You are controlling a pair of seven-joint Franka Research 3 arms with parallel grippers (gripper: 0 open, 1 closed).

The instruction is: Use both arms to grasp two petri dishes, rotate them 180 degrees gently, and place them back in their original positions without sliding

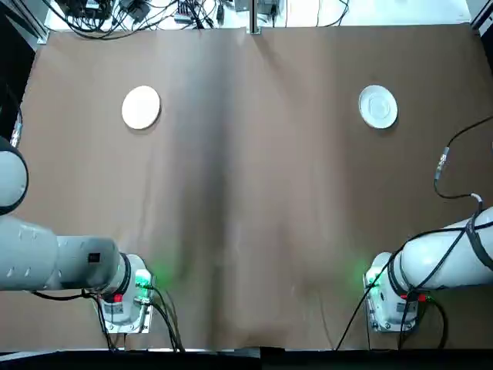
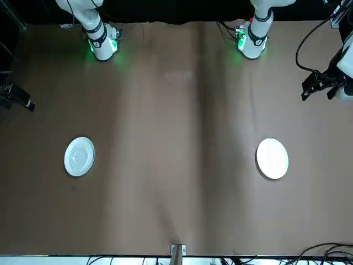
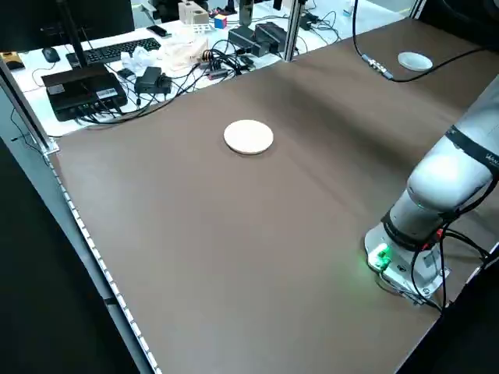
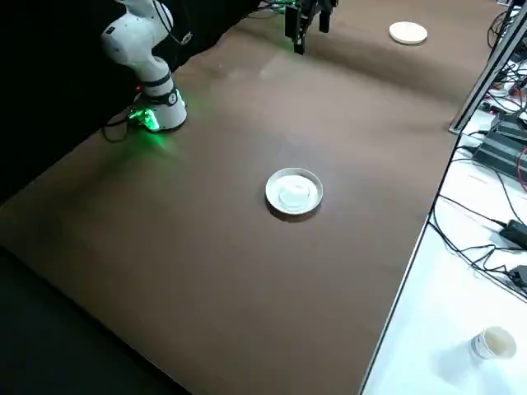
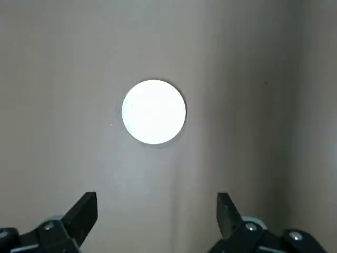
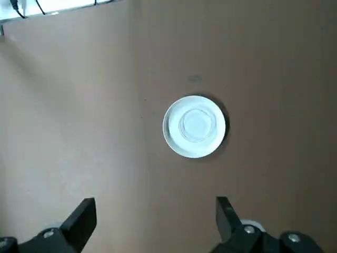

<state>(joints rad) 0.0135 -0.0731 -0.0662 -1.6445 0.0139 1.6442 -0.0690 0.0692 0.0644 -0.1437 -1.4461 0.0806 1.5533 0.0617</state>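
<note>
Your left arm rises from its base at the near left of the table and bends outward past the left edge of the top view. Your right arm mirrors it off the right edge. The front view catches both grippers up off the table: left gripper [image 5: 158, 196] at that picture's right, right gripper [image 6: 156, 201] at its left. Left wrist view: two fingers wide apart, nothing between them. Right wrist view: same, wide apart and holding nothing.

The top view misses both grippers; you get the right one's dark fingers, pointing down, at the upper edge of the right side view. The left side view has a black cable [image 3: 446, 64] running beside the far dish. The right side view gives you a paper-white cup [image 4: 494, 343] on the white side table [image 4: 436, 321], outside the top view.

Plain white dish [image 1: 141, 107] lies flat on the far left part of the brown table [image 1: 254, 193], smooth face up. Glossy dish [image 1: 377, 106] lies flat at far right, raised rim and faint inner ring facing you in the right wrist view. Each dish is in its own arm's wrist view, beyond the fingertips, clear of them and untouched.
</note>
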